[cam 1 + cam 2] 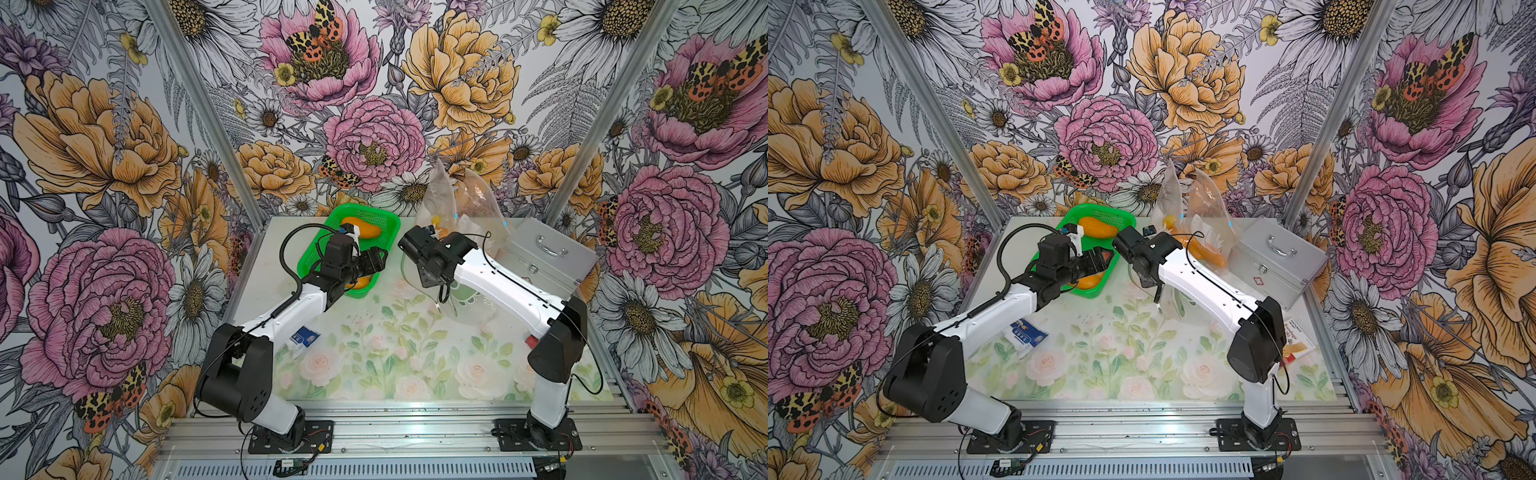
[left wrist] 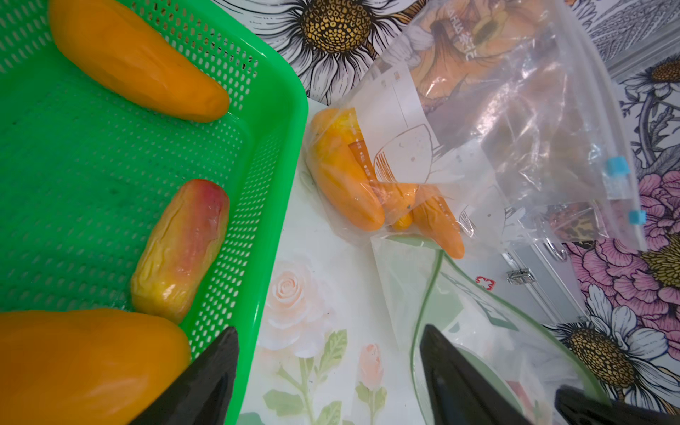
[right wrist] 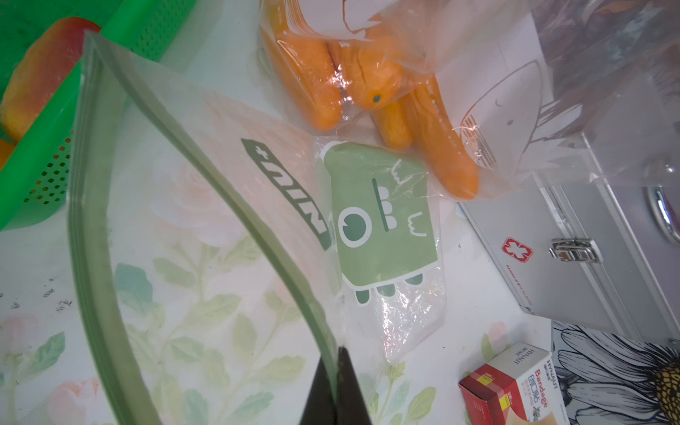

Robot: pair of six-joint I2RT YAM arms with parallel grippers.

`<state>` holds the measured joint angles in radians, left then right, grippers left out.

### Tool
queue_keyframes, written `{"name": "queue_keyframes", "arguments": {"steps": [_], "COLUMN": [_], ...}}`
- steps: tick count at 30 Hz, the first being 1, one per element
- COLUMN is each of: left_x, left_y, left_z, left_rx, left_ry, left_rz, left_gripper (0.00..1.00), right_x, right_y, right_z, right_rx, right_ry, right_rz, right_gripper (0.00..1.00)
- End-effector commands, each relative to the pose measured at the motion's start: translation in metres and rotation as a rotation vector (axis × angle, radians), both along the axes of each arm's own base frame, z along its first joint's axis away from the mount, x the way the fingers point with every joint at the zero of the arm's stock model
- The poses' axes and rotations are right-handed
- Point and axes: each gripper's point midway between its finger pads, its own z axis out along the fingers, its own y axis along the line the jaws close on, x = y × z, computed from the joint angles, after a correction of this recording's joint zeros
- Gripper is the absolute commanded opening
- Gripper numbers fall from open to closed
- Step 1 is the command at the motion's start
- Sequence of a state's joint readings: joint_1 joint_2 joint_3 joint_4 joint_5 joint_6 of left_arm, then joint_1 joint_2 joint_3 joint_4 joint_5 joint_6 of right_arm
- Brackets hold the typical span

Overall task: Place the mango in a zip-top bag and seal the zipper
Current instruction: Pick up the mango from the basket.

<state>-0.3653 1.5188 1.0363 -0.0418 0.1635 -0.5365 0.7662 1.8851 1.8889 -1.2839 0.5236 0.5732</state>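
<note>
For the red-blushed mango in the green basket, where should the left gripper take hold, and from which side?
Grip the red-blushed mango across its narrow middle, coming straight down from above. It lies flat and long on the floor of the green basket, roughly parallel to the wall beside it, so the fingers should span its short width. The gap on the wall side looks slim.

We see a silver metal first-aid case [image 1: 1279, 266] on the flower-printed table mat [image 1: 1142, 365], far right. A red-and-white cardboard bandage box [image 3: 515, 390] lies near it. A small blue-and-white packet [image 1: 1026, 334] lies well apart on the left.
</note>
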Motion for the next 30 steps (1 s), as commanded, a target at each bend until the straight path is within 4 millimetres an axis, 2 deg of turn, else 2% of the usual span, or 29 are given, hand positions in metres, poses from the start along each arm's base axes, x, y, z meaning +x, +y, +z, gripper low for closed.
{"name": "queue_keyframes", "arguments": {"steps": [1, 6, 8, 13, 18, 22, 30], "left_x": [0.017, 0.051, 0.063, 0.083, 0.085, 0.082, 0.092], "left_y": [0.012, 0.022, 0.022, 0.030, 0.032, 0.023, 0.025], "left_z": [0.001, -0.032, -0.052, -0.084, -0.112, -0.125, -0.143], "left_rx": [0.126, 0.327, 0.358, 0.377, 0.358, 0.330, 0.346], "left_ry": [-0.045, 0.027, 0.069, 0.149, 0.224, 0.245, 0.276], "left_rz": [-0.013, -0.115, -0.167, -0.227, -0.288, -0.335, -0.322], "left_gripper": [0.80, 0.81, 0.79, 0.77, 0.75, 0.75, 0.74], "right_x": [0.011, 0.012, 0.012, 0.012, 0.012, 0.012, 0.013], "right_y": [0.007, 0.008, 0.008, 0.008, 0.008, 0.009, 0.009], "right_z": [0.005, 0.003, 0.003, 0.004, 0.003, 0.002, -0.001], "right_rx": [0.016, 0.015, 0.015, 0.017, 0.017, 0.015, 0.010], "right_ry": [-0.036, -0.034, -0.035, -0.037, -0.037, -0.035, -0.029], "right_rz": [0.002, 0.002, 0.004, 0.002, 0.004, 0.004, 0.003], "right_gripper": [0.00, 0.00, 0.00, 0.00, 0.00, 0.00, 0.00]}}
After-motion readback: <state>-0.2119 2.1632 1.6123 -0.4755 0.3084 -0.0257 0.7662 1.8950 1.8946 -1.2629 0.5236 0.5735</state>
